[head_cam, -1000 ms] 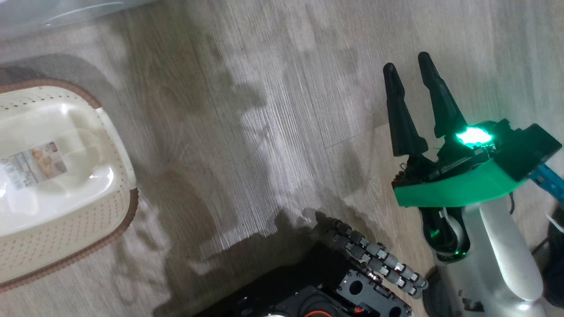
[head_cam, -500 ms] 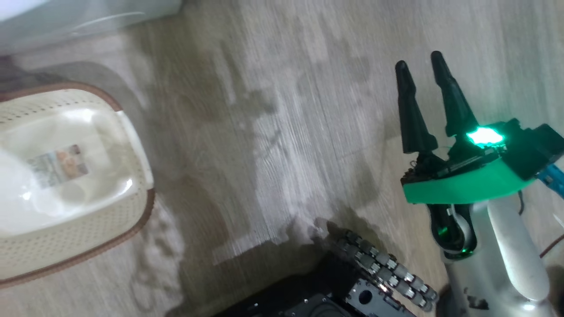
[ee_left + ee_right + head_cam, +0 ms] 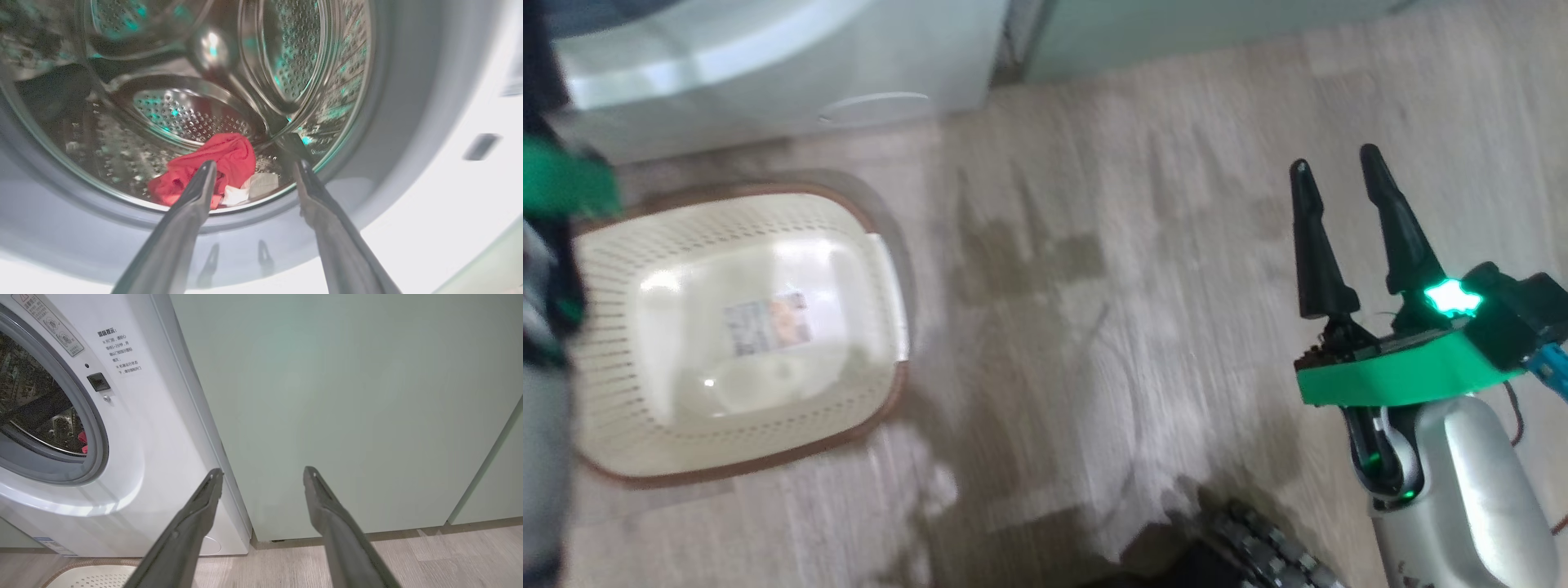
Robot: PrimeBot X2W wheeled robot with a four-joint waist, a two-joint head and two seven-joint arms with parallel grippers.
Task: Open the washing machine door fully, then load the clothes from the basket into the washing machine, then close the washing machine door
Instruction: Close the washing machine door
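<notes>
Left wrist view: left gripper (image 3: 256, 164) spread wide, empty, at washing machine (image 3: 449, 204) mouth; red clothes (image 3: 212, 165) inside it (white trim visible); right gripper (image 3: 263, 470) parted, empty.

Red clothes (image 3: 229, 157) lie inside the washing machine (image 3: 159, 433).

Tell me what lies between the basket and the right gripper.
Only bare wooden floor, with faint shadows on it, lies between the basket and the right gripper, as the head view shows.

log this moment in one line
step: loading | left gripper: open at drum | clothes: in drum | basket: empty | right gripper: open, empty
</notes>
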